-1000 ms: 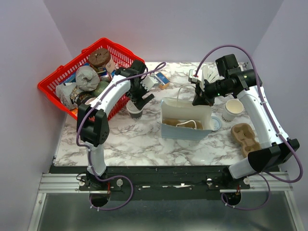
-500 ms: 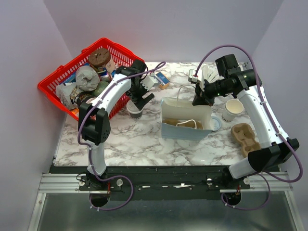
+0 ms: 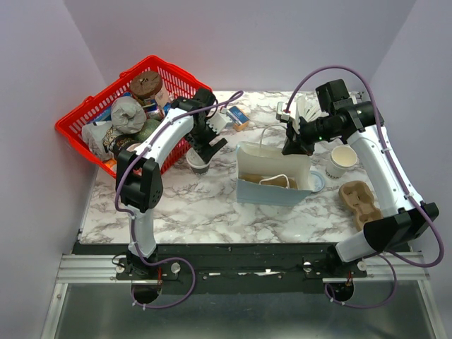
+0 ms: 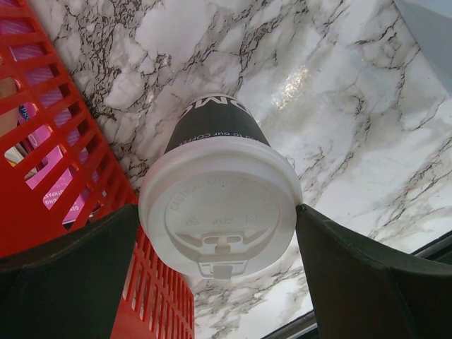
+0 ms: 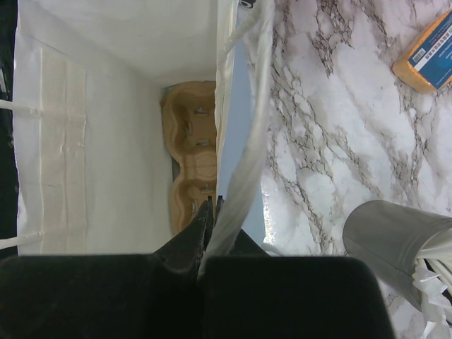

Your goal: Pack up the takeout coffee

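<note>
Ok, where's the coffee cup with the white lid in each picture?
Top external: takeout coffee left of centre, beside the red basket.
Left wrist: dead centre, inside the open left gripper.
Right wrist: not in it.
Shared landmark: the marble table, in all three.

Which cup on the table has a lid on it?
The dark brown cup between the left tool's fingers, next to the red basket. It has a white lid on. The cream cup on the right is open on top.
</note>
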Tool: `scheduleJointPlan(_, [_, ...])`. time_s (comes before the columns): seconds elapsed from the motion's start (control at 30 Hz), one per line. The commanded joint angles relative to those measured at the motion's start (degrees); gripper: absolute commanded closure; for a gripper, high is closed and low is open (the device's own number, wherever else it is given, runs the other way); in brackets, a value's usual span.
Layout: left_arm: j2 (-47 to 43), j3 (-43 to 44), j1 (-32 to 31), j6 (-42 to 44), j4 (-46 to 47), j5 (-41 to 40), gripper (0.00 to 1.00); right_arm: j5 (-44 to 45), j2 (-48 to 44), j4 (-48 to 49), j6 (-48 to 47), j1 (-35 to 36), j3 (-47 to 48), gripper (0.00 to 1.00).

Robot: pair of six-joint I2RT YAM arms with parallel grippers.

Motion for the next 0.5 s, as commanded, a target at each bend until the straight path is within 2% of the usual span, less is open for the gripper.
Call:
scheduleJointPlan(0.0, [0.7, 0.51, 0.24, -0.59, -0.22, -0.65, 0.03, -0.73, 0.1, -0.31, 0.94, 0.17, 0.29, 0.99])
scheduleJointPlan(0.2, [-1.76, -0.46, 0.32, -0.41, 3.74, -2.32, 0.02, -0.65, -0.08, -0.22, 0.94, 0.17, 0.21, 0.99])
scheduleJointPlan(0.47, [-0.8, 0.59, 0.15, -0.85, 1.72, -2.67, 0.02, -0.56, -0.08, -0.22, 1.03, 0.17, 0.21, 0.99])
